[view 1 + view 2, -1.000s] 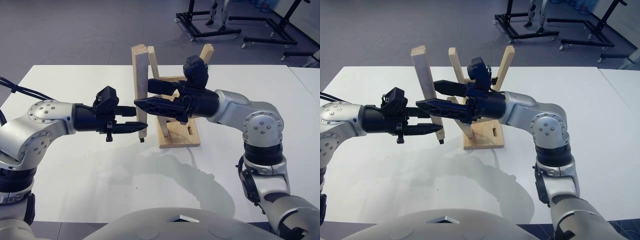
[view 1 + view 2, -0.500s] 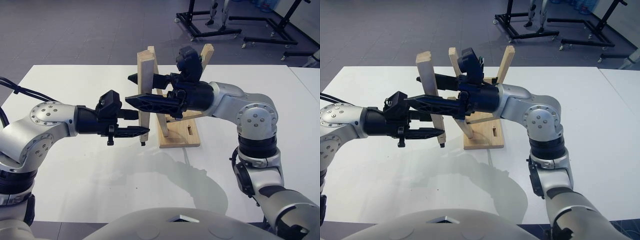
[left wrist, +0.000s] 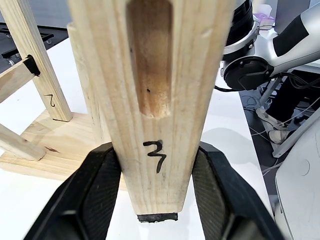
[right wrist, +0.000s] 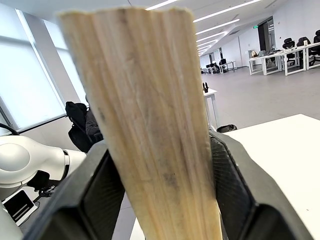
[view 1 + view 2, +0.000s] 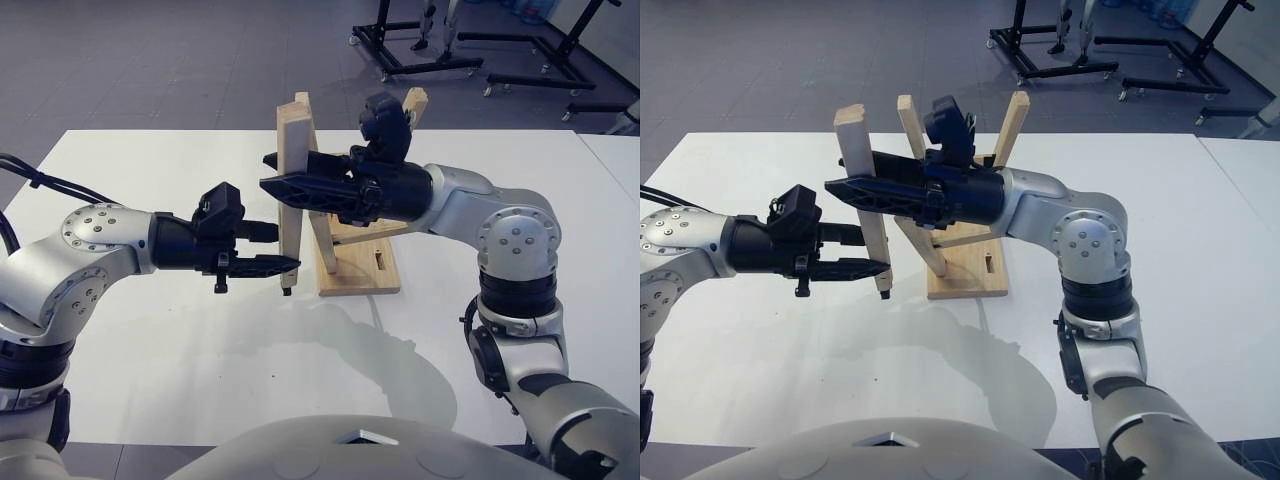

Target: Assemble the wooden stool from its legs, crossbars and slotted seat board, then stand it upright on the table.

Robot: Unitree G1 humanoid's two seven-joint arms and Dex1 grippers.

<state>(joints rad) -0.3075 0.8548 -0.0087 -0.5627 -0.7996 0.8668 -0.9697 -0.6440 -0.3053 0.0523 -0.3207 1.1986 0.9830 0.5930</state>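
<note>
The white table (image 5: 150,350) carries the seat board (image 5: 365,278), which lies flat near the middle with legs (image 5: 1012,120) and crossbars (image 5: 965,238) standing up from it. A loose leg (image 5: 293,135) stands nearly upright just beside the board's left edge (its slot faces the left wrist camera). The right gripper (image 5: 270,172) clamps its upper half and the left gripper (image 5: 288,246) its lower end, both closed tight against the wood.
</note>
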